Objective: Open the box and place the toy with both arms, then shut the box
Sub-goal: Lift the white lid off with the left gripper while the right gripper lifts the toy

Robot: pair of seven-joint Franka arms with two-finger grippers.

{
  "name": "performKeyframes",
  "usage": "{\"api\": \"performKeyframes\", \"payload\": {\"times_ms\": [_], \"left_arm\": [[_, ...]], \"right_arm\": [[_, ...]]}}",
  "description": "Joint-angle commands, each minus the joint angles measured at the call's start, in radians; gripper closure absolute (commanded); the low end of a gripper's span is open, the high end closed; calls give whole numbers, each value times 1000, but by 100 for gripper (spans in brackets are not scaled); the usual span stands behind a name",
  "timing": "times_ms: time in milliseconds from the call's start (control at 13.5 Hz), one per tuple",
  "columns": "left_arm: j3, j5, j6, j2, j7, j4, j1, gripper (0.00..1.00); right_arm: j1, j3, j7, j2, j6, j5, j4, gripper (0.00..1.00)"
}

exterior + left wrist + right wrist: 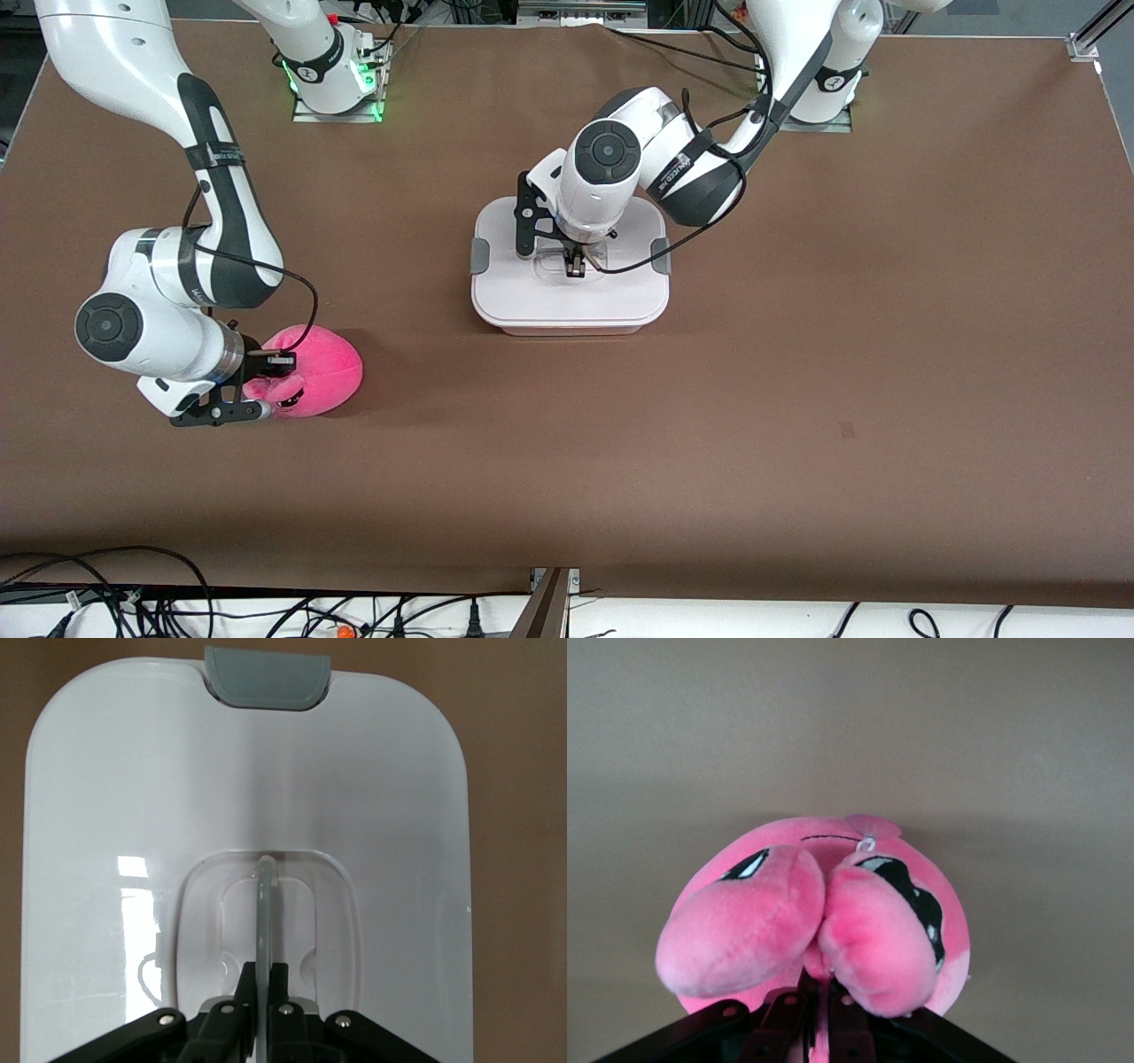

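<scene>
The box [567, 326] stands in the middle of the table with its white lid [523, 297] on it and a grey clip [479, 255] at each end. My left gripper [576, 266] is down in the lid's recessed centre and shut on the thin upright handle [263, 904]. The left wrist view shows the lid [106, 815], one clip [266, 678] and my left gripper [264, 979]. The pink toy [332, 363] is at the right arm's end of the table, nearer the front camera than the box. My right gripper [276, 379] is shut on the plush [744, 921] between its two flaps, as the right wrist view of that gripper [826, 992] shows.
The brown table top [797, 399] spreads wide around both things. Cables [133, 602] hang along the edge nearest the front camera. The arm bases [337, 80] stand at the table's top edge in the front view.
</scene>
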State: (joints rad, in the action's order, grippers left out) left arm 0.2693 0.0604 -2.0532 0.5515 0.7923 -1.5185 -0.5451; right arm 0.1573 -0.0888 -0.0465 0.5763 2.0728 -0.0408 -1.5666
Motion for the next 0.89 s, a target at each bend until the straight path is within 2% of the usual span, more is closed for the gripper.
{"api": "performKeyframes", "payload": {"times_ms": [0,148,370,593,815], "left_arm": [[8,31,94,-68,28,4,24,100],[8,71,216,-117,31,20,46,100],[7,79,416,-206,33,26,138,100],[5,73,675,-226,86,67,259,100],[-7,6,849,-226,203,101,359,100]], "right_arm": [[-5,1,-35,-30,-6,-16,10,100],[-1,3,-38,-39,-63,-14,54,100],[8,6,-61,-42,-257,-14,178,100],[62,11,-224,-42,-390,-16,284,100],[102,75,-441,-42,-427,-5,322,100]]}}
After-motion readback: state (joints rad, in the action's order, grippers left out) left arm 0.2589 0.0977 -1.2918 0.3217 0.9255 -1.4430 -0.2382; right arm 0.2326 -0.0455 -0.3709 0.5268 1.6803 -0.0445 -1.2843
